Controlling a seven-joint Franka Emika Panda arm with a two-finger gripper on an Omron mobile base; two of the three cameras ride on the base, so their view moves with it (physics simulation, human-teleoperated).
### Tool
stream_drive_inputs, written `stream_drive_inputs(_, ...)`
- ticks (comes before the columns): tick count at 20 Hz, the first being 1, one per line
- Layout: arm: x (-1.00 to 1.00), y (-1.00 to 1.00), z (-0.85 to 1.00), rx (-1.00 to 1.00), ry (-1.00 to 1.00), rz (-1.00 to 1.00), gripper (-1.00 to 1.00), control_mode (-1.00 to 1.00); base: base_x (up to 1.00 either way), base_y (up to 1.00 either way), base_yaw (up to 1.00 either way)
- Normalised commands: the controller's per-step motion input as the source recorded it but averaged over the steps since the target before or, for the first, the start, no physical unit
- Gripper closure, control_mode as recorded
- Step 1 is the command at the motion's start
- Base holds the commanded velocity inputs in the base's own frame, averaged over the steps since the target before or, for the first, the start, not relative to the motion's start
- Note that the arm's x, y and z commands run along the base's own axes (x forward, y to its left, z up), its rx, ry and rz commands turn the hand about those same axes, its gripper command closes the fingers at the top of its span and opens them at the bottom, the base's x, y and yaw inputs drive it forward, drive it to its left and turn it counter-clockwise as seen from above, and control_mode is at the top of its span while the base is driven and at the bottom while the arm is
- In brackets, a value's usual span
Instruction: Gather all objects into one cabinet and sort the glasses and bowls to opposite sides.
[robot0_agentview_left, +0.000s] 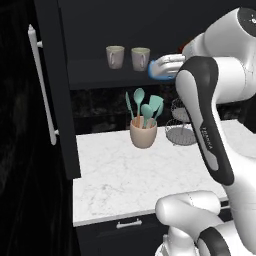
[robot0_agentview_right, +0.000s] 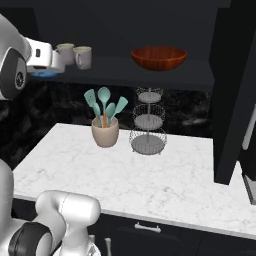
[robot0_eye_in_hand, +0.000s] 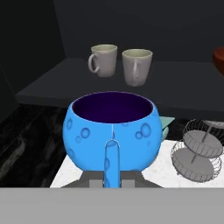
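Hand view: fingers (robot0_eye_in_hand: 112, 168) pinch the blue mug (robot0_eye_in_hand: 112, 131) by its handle.

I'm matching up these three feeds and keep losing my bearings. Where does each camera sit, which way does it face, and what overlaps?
Left base view: behind the arm to its left, facing the open cabinet and marble counter; the white arm rises at right.
Right base view: behind to the right, same scene; the arm shows at left, the red-brown bowl on the shelf.
Hand view: on the hand, looking along the end effector shut on the blue mug, toward the shelf.
Shared: all show the two cups.
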Motion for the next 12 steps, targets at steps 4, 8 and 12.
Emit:
stream_drive_inputs(4,0.53,0.02,-0.21,0.00,0.00,0.00,1.00,-1.00,0.00,0.00,0.00)
stream_drive_inputs(8,0.49,0.07,-0.43,0.00,0.01,0.00,1.00,-1.00,0.00,0.00,0.00)
stream_drive_inputs(12,0.55,0.06,-0.13,0.00,0.00,0.00,1.00,-1.00,0.00,0.00,0.00)
